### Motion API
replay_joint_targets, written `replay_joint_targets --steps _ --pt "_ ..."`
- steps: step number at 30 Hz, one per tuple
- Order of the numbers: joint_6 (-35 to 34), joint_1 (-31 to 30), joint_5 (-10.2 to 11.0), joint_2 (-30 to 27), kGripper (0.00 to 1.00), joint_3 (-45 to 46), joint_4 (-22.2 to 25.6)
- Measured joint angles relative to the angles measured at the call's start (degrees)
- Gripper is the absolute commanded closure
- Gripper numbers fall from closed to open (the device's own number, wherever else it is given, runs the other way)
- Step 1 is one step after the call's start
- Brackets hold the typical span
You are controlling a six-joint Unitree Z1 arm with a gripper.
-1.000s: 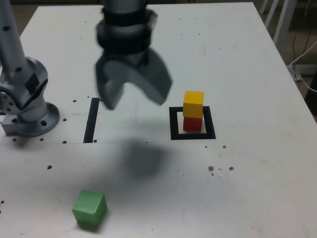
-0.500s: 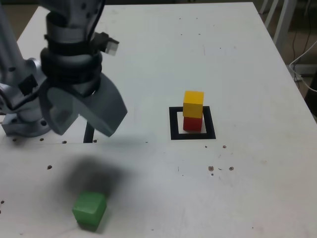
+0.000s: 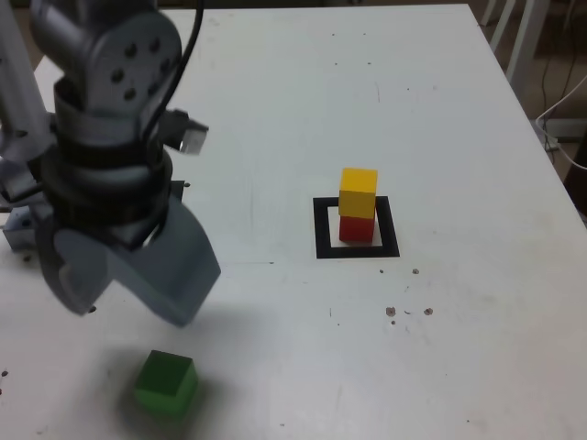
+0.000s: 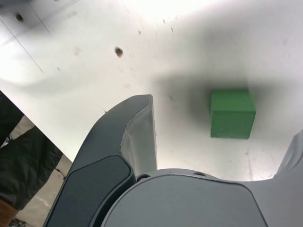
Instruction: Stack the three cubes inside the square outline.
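Yellow cube [image 3: 359, 192] tops red cube [image 3: 357, 228]; green cube [image 3: 165, 384]; black square outline [image 3: 322, 231].

You are looking at a white table [image 3: 440, 110], its top flecked with small dark specks and holes. Lying flat on it, towards the exterior view's right, is the square outline [image 3: 357, 249], a thick black border around a pale centre. The red cube [image 3: 357, 228] is sitting inside that outline, directly on the surface. The green cube [image 3: 166, 384] is resting on the table near its front edge, at the exterior view's left, well apart from the outline, with bare tabletop all round it.
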Motion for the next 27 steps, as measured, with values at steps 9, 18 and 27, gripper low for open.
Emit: replay_joint_targets --steps 9,18,27 --pt "-4.2 -3.3 -0.7 4.1 0.0 -0.1 -4.9" --pt "-4.8 -3.6 -2.2 8.1 0.01 -0.1 -8.0" --pt "-4.5 -3.8 -2.7 10.8 0.04 -1.3 -9.8"
